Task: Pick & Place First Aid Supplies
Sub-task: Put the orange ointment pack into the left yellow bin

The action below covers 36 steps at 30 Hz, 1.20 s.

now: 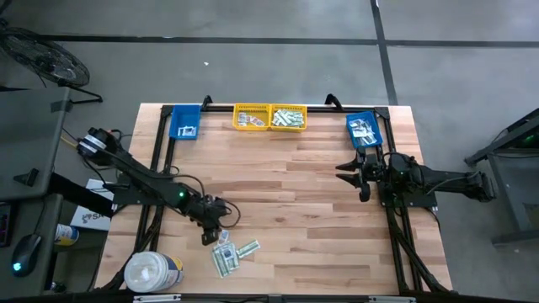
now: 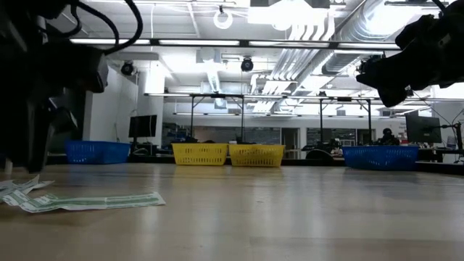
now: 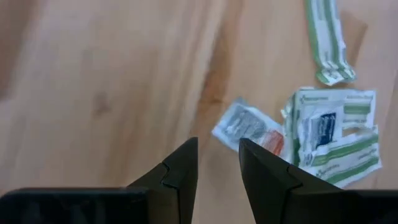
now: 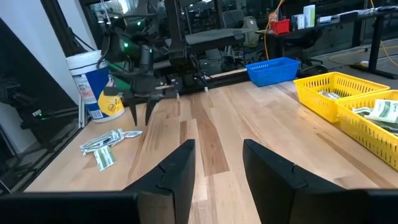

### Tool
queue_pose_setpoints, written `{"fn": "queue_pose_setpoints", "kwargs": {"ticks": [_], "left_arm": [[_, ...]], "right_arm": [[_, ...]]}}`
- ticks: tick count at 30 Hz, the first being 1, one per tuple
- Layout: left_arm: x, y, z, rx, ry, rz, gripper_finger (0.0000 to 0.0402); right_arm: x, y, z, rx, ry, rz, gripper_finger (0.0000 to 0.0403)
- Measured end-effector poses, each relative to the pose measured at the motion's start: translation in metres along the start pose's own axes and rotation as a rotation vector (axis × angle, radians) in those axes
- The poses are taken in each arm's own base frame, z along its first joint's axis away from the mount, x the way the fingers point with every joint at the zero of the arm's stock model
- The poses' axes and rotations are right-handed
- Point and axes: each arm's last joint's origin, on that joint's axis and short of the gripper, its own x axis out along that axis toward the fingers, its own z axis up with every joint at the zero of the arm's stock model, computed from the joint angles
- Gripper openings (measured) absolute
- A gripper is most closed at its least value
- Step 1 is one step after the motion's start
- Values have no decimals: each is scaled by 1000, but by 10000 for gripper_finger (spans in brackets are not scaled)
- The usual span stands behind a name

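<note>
The left arm reaches in from the worktop's [image 1: 286, 219] 9 o'clock edge, stretched low toward 5 o'clock, and ends with the left hand [image 1: 212, 236] pointing down just above the wood. Its two fingers [image 3: 180, 171] stand slightly apart with nothing between them, so the hand is open and empty. The packets [image 1: 232, 254] lie in a small loose heap at the hand's 5 o'clock, close by but not touching it: long green-white strips [image 2: 90, 202] flat on the wood, and a squarish white packet with a red mark [image 3: 249, 126] at the heap's edge nearest the fingers. A white tub [image 1: 152, 271] stands at the heap's 9 o'clock, near the worktop's corner. The right arm comes in from the 3 o'clock edge and lies level, its right hand [image 1: 355, 177] held above the wood with fingers [image 4: 176, 171] parted, gripping nothing. More packets fill the two yellow bins [image 1: 269, 117] at the 12 o'clock edge. One blue bin [image 1: 185, 122] sits at their 9 o'clock, and another blue bin [image 1: 365, 130] sits just at the right hand's 12 o'clock.
</note>
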Motion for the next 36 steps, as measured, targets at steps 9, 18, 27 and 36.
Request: {"fn": "queue_pose_setpoints", "kwargs": {"ticks": [9,18,27,36], "left_arm": [[16,-9,3,319,84,-16,117],[14,-15,10,505,26,9,117],[26,-13,9,585,57,31,117],[40,-8,6,618,77,112,104]], "right_arm": [[0,0,0,0,0,-1,129],[0,0,0,0,0,-1,129],[0,0,0,0,0,-1,129],[0,0,0,-1,0,-1,129]]}}
